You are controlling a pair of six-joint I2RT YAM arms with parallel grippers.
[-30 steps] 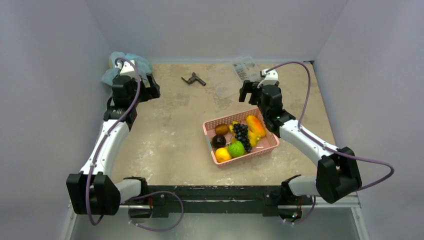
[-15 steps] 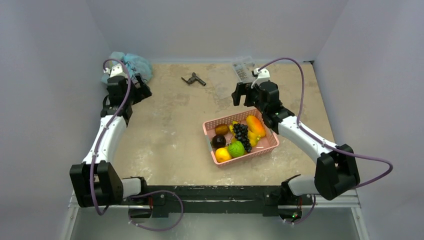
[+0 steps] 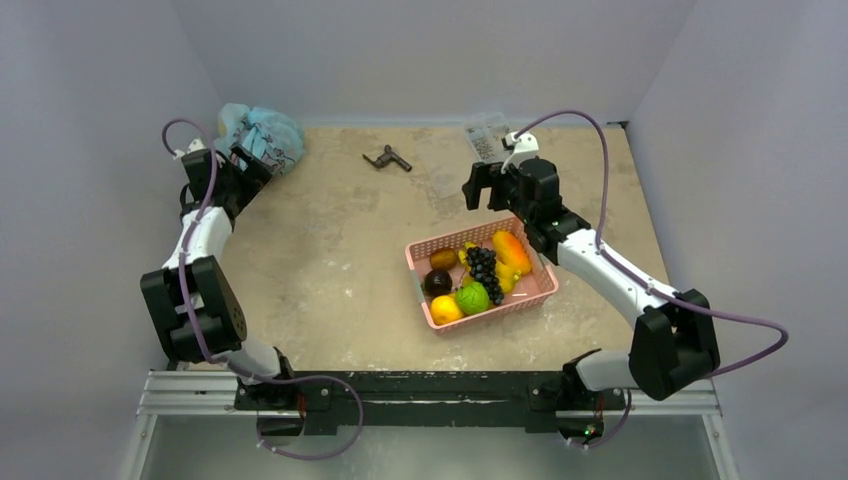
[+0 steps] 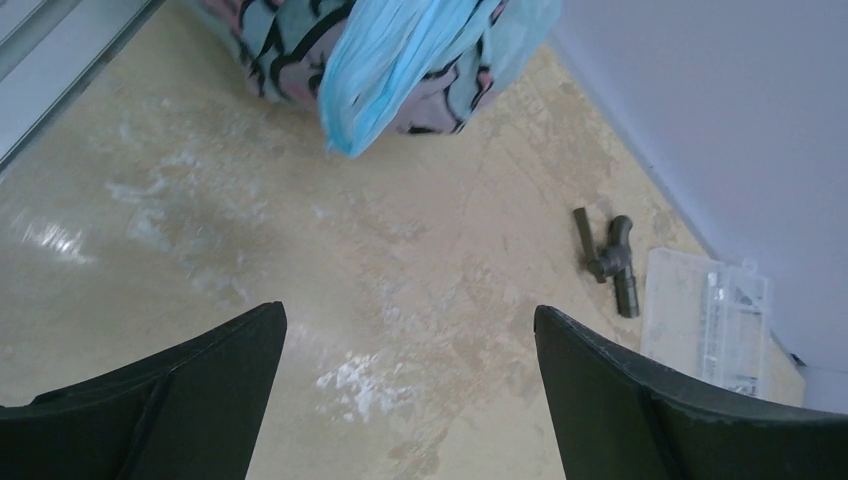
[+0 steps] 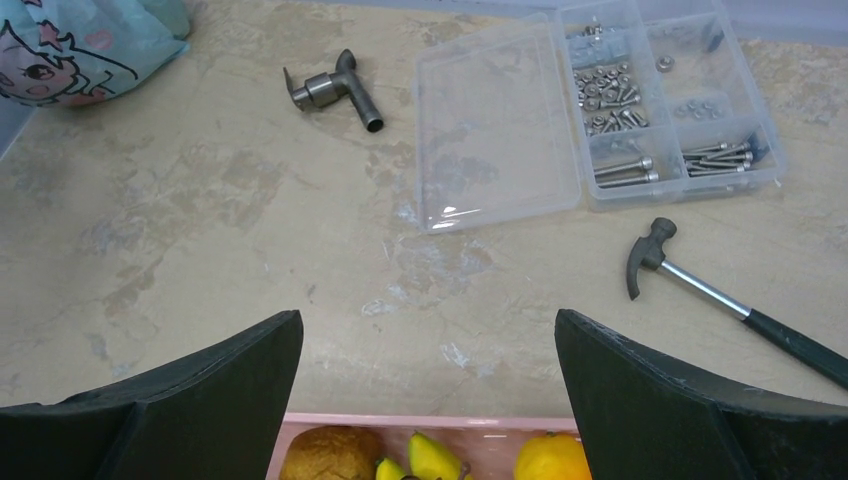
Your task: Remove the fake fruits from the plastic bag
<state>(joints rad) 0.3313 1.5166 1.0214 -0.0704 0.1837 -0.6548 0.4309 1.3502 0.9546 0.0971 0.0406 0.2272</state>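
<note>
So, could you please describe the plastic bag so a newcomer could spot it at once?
Go to the far left corner of the tan table, against the walls. The plastic bag lies bunched there. It is the only soft, pale blue thing, with pink and dark cartoon print, unlike the grey metal fitting and clear screw box to its right.

The top camera looks down from above the near edge over the whole worktop (image 3: 330, 270). Both wrist cameras sit low and close, facing its far side, and share the plastic bag (image 3: 262, 135) and the metal pipe fitting (image 3: 387, 158).
</note>
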